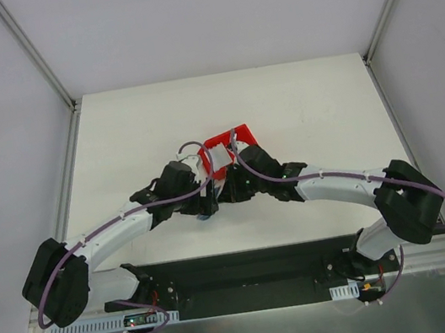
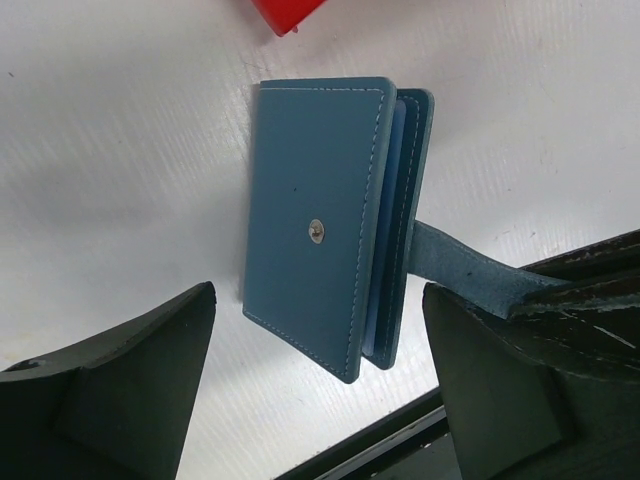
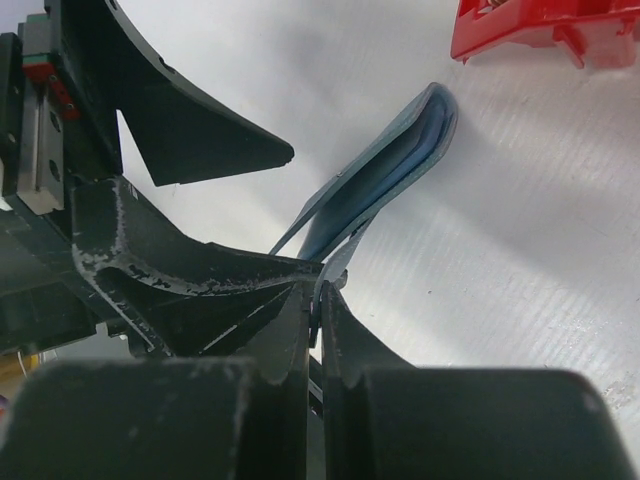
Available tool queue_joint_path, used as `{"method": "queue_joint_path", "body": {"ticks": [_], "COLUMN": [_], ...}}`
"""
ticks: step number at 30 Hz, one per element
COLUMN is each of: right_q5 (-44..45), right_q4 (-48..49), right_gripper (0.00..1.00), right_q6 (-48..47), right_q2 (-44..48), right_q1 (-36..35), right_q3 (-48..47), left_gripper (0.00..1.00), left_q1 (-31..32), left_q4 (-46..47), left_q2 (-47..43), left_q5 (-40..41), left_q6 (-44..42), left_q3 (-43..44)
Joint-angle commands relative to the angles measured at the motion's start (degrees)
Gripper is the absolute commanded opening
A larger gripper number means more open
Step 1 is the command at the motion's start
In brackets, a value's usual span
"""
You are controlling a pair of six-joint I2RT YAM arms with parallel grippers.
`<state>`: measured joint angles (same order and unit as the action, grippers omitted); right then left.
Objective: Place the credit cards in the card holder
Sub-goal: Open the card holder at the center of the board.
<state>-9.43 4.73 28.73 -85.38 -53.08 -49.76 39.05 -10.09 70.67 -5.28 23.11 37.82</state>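
The teal card holder [image 2: 310, 215] is folded almost shut, its snap facing the left wrist camera. A teal strap [image 2: 455, 270] runs from its open side to my right gripper [image 3: 318, 288], which is shut on the strap's end. In the right wrist view the card holder [image 3: 385, 165] slants up and away from those jaws above the white table. My left gripper [image 2: 320, 300] is open, one finger [image 2: 150, 380] on each side of the holder's near end, with a gap on both sides. The credit cards are hidden; only a lighter blue lining shows between the covers. In the top view both grippers meet at mid-table [image 1: 210, 194].
A red plastic bin [image 1: 228, 150] sits just beyond the two grippers; its corner shows in the wrist views [image 2: 285, 12] [image 3: 540, 30]. The black base plate [image 1: 248, 269] runs along the near edge. Grey walls with metal rails close in the table's sides and back.
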Motion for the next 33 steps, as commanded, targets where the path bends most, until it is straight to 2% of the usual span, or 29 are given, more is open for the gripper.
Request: {"method": "queue_joint_path", "body": {"ticks": [1, 9, 14, 19, 23, 33], "right_q5": [0.55, 1.26, 0.99, 1.35, 1.52, 1.26], "right_q4": [1.77, -0.07, -0.07, -0.6, -1.21, -1.57], "right_gripper": [0.01, 0.01, 0.0, 0.01, 0.01, 0.01], "right_q6": [0.1, -0.17, -0.43, -0.69, -1.13, -1.48], "right_q2": [2.33, 2.59, 2.94, 3.3, 3.56, 2.5], "right_q1": [-0.09, -0.09, -0.09, -0.01, -0.09, -0.01], "right_q3": [0.63, 0.45, 0.19, 0.27, 0.27, 0.01], "left_gripper": [0.83, 0.82, 0.81, 0.76, 0.71, 0.7], "left_q1": [0.5, 0.5, 0.42, 0.5, 0.42, 0.42], "left_q4": [-1.25, 0.59, 0.68, 0.68, 0.86, 2.53], "left_q2": [-0.36, -6.42, -4.24, -1.33, -1.5, -3.88], "left_q5": [2.03, 2.73, 2.3, 1.59, 2.29, 4.4], "left_q6": [-0.26, 0.88, 0.0, 0.53, 0.44, 0.18], "left_q3": [2.08, 1.82, 2.69, 3.22, 3.31, 3.13]}}
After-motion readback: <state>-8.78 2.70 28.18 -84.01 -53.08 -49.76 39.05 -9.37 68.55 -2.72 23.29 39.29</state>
